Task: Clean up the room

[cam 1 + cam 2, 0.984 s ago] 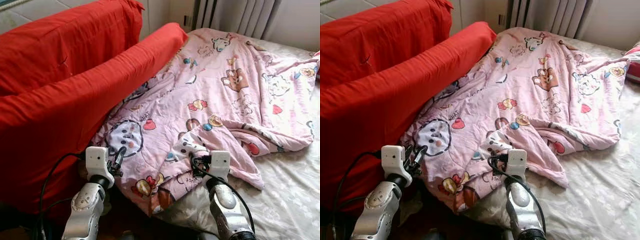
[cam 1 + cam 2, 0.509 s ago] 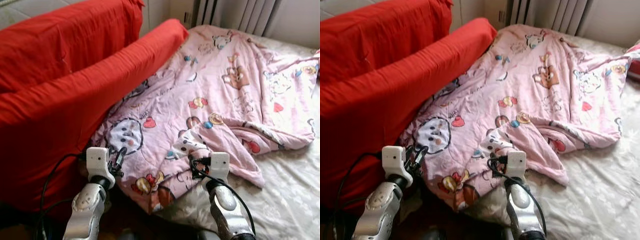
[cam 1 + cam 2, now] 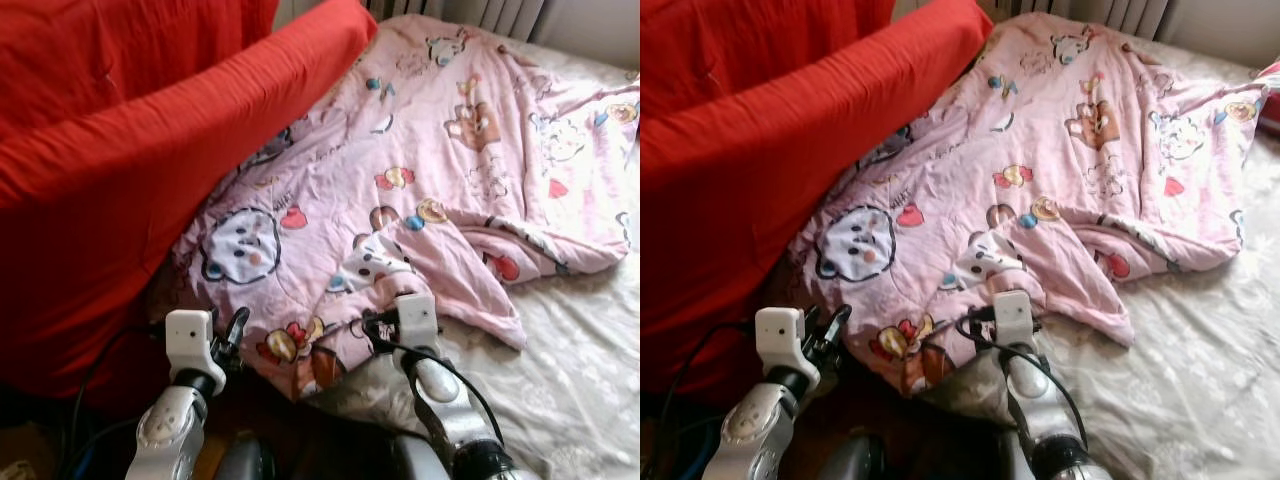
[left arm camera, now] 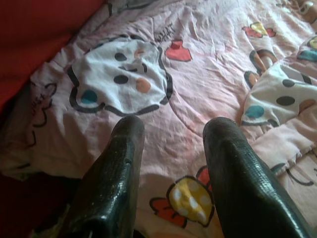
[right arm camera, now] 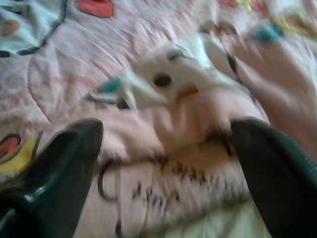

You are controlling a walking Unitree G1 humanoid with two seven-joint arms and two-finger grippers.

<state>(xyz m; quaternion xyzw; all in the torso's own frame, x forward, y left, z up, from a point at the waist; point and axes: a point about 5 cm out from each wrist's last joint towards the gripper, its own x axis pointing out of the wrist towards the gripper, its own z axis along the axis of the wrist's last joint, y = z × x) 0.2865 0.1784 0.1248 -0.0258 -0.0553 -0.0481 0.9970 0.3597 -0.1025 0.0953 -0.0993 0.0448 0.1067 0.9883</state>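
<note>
A pink cartoon-print blanket point(image 3: 460, 170) lies crumpled across the bed, its near corner hanging over the bed's edge. My left gripper point(image 4: 171, 131) is open just over the blanket's near left part, beside the white spotted face print point(image 4: 121, 79). My right gripper point(image 5: 166, 136) is open and hovers over a raised fold point(image 3: 375, 270) of the blanket near its front edge; that wrist view is blurred. Both silver arms reach up from the bottom of the head views, left point(image 3: 185, 400) and right point(image 3: 440, 400).
A large red cushion or duvet point(image 3: 120, 170) is piled along the left, leaning over the blanket's edge. Pale patterned bedsheet point(image 3: 580, 370) shows at the right front. Curtains hang at the far back. Dark floor lies below the bed's near edge.
The camera has tilted down and moved closer, so the whole scene shifted up. Both grippers have advanced slightly toward the blanket's near edge and stay open.
</note>
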